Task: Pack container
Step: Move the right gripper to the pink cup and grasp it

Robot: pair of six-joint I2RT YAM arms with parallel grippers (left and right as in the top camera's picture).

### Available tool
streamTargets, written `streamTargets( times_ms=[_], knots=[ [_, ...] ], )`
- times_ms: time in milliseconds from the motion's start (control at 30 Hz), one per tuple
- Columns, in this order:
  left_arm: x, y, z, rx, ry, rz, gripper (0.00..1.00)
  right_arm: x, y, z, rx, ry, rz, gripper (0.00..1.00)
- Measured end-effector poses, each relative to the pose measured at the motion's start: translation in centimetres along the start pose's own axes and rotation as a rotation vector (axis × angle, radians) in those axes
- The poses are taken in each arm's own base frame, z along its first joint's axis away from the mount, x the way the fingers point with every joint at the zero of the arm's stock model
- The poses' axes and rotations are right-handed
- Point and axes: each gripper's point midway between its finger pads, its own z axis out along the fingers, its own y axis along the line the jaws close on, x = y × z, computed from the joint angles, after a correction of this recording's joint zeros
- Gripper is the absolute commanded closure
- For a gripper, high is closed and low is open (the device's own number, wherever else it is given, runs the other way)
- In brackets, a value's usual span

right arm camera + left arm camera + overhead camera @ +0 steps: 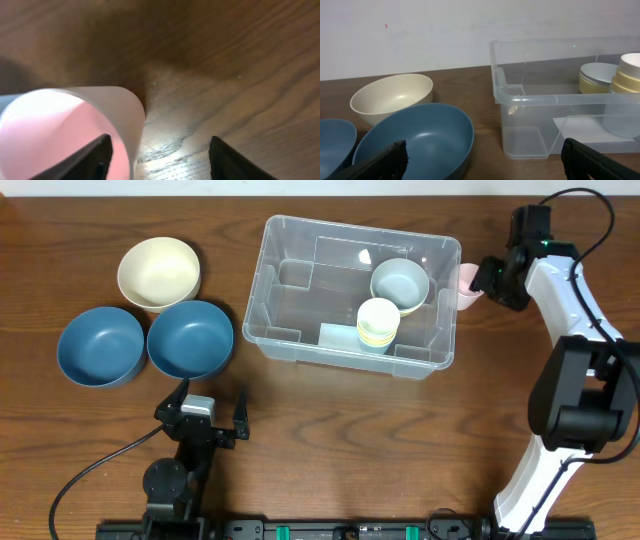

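Hanging low in the overhead frame, the left claw (pixel 212 389) is released, fingers spread above bare bench (pixel 330 440). Just above it sit the right blue bowl (pixel 190 338) and the left blue bowl (pixel 100 347). At centre is the container (pixel 305 305), holding a grey bowl (pixel 400 280) and stacked cups (pixel 378 322). It looks light and slippery, stiff at the thick rim but probably flexible in its thin walls, so the rim of a short wall seems the best hold. Higher up lies a cream bowl (pixel 158 272). At upper right, the right claw (pixel 478 282) is partly open at a pink cup (pixel 466 280) just beside the container, unclenched.
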Motion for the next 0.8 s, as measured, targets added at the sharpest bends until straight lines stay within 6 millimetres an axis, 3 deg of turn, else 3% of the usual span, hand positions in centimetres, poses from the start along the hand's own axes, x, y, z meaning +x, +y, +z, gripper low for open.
streamTargets(
  times_ms=[167,500,800],
  knots=[
    [0.0,0.0,0.0,0.0,0.0,0.0,0.02,0.7,-0.3,0.9,0.013,0.031,0.003,0.74],
    [0.0,0.0,0.0,0.0,0.0,0.0,0.02,1.8,-1.2,0.7,0.028,0.09,0.023,0.99],
    [0.0,0.0,0.0,0.0,0.0,0.0,0.02,2.5,-5.9,-1.4,0.087,0.147,0.107,0.99]
  ],
)
